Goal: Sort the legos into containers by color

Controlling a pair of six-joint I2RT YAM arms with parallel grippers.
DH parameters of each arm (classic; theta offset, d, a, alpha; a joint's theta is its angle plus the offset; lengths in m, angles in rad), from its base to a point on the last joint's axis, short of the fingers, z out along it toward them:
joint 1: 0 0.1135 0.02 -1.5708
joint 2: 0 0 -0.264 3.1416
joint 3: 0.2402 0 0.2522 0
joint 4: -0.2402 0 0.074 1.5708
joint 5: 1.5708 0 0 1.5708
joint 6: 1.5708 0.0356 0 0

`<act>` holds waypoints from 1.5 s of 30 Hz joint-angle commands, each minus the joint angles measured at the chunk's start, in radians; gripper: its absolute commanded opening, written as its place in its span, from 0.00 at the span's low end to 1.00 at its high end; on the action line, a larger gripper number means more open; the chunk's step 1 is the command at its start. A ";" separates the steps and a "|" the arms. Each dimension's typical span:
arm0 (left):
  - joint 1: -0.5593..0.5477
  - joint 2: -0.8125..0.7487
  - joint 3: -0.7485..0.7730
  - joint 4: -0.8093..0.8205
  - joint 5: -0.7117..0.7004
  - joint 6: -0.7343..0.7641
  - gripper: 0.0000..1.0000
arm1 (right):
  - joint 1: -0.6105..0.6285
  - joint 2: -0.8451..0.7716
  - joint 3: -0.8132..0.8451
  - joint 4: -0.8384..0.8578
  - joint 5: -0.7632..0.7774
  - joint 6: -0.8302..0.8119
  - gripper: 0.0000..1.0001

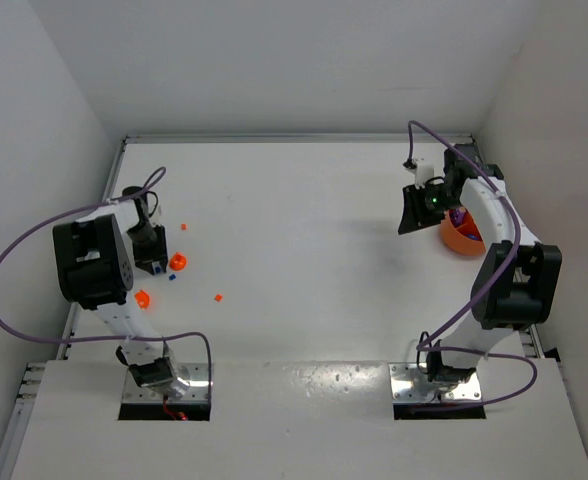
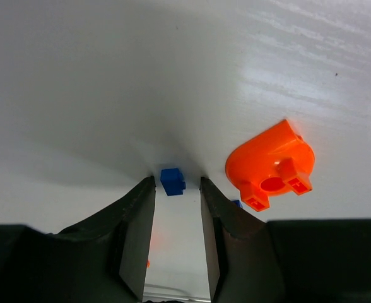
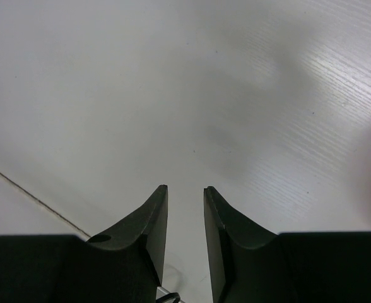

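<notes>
Blue legos [image 2: 172, 181]: two | orange-red legos [image 1: 219, 297]: two | orange bowl [image 1: 461, 240]: one

Close beside blue lego [image 2: 171, 180], orange cup [image 2: 270, 167]

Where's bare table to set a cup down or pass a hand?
Free: the wide middle of the table, between the stray orange lego and the right claw; also the far strip along the back wall. Crowded: around the left claw, with a blue lego at its tips and an orange piece beside it; the orange bowl by the right claw.
</notes>
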 commanded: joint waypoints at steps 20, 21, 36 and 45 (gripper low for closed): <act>0.054 0.093 0.059 0.074 0.017 -0.043 0.11 | 0.006 -0.019 0.010 0.023 -0.039 0.010 0.30; 0.054 0.093 0.059 0.074 0.017 -0.043 0.09 | 0.006 -0.019 0.010 0.014 -0.039 0.010 0.30; -0.080 -0.217 0.157 0.100 0.783 -0.173 0.00 | 0.246 -0.128 -0.161 0.378 -0.549 0.212 0.28; -0.238 -0.263 0.124 0.406 1.096 -0.601 0.00 | 0.501 0.094 -0.223 1.475 -0.625 1.173 0.40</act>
